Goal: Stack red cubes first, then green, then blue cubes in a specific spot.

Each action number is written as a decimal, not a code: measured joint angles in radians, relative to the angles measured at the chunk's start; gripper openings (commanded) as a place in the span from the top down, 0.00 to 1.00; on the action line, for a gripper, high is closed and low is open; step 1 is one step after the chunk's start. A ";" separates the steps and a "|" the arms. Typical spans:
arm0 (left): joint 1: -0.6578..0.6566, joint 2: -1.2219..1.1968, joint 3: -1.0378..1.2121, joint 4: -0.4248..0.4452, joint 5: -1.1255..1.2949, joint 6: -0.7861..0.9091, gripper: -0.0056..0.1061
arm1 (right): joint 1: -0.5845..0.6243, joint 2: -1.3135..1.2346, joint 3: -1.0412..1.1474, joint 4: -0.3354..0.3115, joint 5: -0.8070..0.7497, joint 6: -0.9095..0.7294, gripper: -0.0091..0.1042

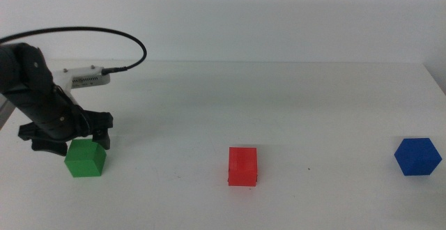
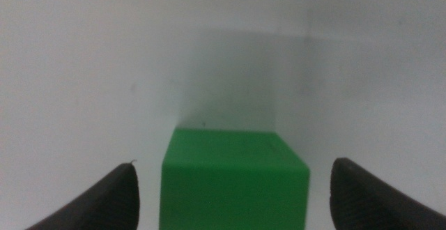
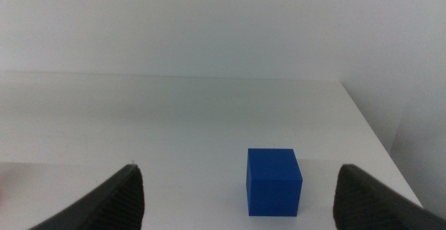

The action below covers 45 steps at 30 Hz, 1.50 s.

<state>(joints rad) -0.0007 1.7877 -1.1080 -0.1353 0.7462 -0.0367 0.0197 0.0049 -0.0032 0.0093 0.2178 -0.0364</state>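
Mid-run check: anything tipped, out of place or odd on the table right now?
Nothing stands out. The red cube, green cube and blue cube all sit flat and apart on the table. The left gripper is open around the green cube; the right gripper waits, open.

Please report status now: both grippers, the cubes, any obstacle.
Left gripper open, jaws either side of green cube, not closed. Right gripper open, out of middle view, facing blue cube. Red cube alone at table centre. No obstacle seen.
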 measured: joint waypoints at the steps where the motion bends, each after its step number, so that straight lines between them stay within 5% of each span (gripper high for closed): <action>1: 0.000 0.010 0.000 -0.002 -0.008 0.003 0.14 | 0.000 0.000 0.000 0.000 0.000 0.000 0.10; 4: 0.000 0.037 0.000 -0.002 -0.031 0.006 0.26 | 0.000 0.000 0.000 0.000 0.000 0.000 0.10; 11: -0.011 0.031 0.000 -0.007 0.011 -0.029 0.80 | 0.000 0.000 0.000 0.000 0.000 0.000 0.10; 15: -0.153 -0.083 -0.057 0.094 0.118 -0.207 0.97 | 0.000 0.000 0.000 0.000 0.000 0.000 0.10; 18: -0.334 -0.130 -0.173 0.175 0.222 -0.392 0.96 | 0.000 0.000 0.000 0.000 0.000 0.000 0.10; 26: -0.693 0.003 -0.395 0.231 0.298 -0.653 0.96 | 0.000 0.000 0.000 0.000 0.000 0.000 0.10; 45: -0.749 0.137 -0.420 0.256 0.150 -0.747 0.93 | 0.000 0.000 0.000 0.000 0.000 0.000 0.10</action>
<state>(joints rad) -0.7500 1.9252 -1.5284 0.1210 0.8959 -0.7840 0.0197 0.0049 -0.0032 0.0093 0.2178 -0.0364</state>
